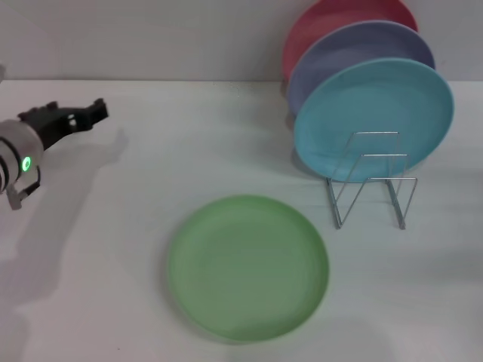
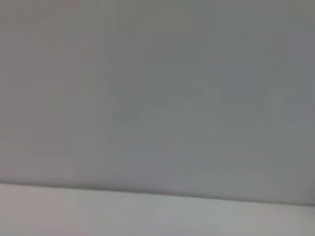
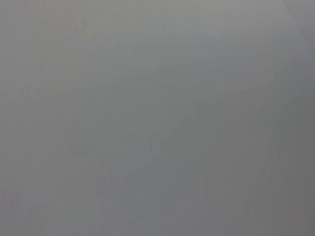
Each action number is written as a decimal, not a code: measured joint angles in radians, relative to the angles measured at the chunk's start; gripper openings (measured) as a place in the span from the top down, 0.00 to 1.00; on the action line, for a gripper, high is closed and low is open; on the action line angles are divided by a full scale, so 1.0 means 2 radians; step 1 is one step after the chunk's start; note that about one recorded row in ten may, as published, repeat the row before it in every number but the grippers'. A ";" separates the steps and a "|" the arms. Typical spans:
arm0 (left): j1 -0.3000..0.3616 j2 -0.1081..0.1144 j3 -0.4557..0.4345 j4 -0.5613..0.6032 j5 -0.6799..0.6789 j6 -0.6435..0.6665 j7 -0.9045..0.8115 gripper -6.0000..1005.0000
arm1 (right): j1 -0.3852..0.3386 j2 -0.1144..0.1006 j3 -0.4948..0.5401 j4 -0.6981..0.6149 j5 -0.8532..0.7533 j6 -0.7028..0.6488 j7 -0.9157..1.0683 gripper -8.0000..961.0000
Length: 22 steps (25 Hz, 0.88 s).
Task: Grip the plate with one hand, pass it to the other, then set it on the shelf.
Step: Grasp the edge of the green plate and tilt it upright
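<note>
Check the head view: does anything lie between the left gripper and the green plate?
Nothing: between the left gripper and the green plate, the head view shows only bare white table.

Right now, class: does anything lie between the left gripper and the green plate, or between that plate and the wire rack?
Nothing visible does. Bare table separates the left gripper from the green plate, and the rack has free front loops; blue, lavender and red plates fill its rear.
</note>
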<state>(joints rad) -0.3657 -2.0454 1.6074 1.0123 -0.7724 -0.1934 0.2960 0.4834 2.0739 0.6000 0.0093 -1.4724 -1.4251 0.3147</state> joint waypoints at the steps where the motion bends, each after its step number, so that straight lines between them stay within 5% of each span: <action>1: 0.004 0.000 -0.004 0.020 0.000 -0.026 0.001 0.18 | 0.000 0.000 -0.001 0.000 0.000 0.000 0.000 0.26; 6: 0.010 0.001 -0.031 0.111 -0.008 -0.168 0.019 0.19 | 0.000 0.000 -0.001 0.000 -0.002 -0.002 0.001 0.26; 7: 0.006 -0.003 -0.064 0.135 -0.033 -0.248 0.055 0.19 | 0.002 0.000 -0.001 0.000 -0.003 -0.005 0.002 0.26; 14: -0.022 -0.006 -0.163 0.134 -0.124 -0.440 0.125 0.20 | 0.009 -0.001 -0.002 0.000 -0.005 -0.022 0.003 0.26; 22: -0.026 -0.005 -0.200 0.129 -0.105 -0.574 0.100 0.21 | 0.025 -0.004 -0.002 -0.013 -0.005 -0.033 0.003 0.26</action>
<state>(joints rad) -0.4183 -2.0553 1.2079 1.2703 -0.9832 -1.3414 0.4951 0.5343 2.0655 0.5952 -0.0166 -1.4834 -1.4912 0.3203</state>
